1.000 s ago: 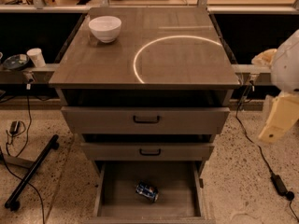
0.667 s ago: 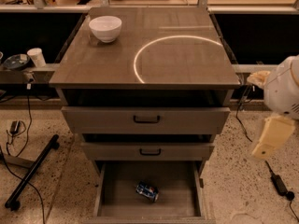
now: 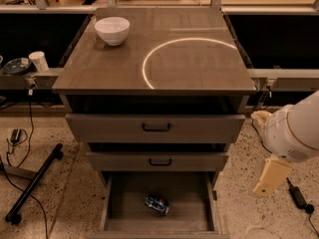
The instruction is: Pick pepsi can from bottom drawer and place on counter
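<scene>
The cream gripper (image 3: 271,176), spread not discernible, right of the grey-brown bottom drawer (image 3: 189,203), should be aligned across the toppled blue pepsi can (image 3: 157,204).

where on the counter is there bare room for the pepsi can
The counter is bare right of and in front of the white bowl; only its back-left corner is taken. The gripper hangs low, right of the bottom drawer.

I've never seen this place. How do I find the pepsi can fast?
Find the big grey-brown counter and look below it to the bottom drawer, which is open near the floor. The pepsi can lies on its side, alone on that drawer's floor, with the gripper hanging outside to the right. The can is small and blue, unlike the white bowl up on the counter.
</scene>
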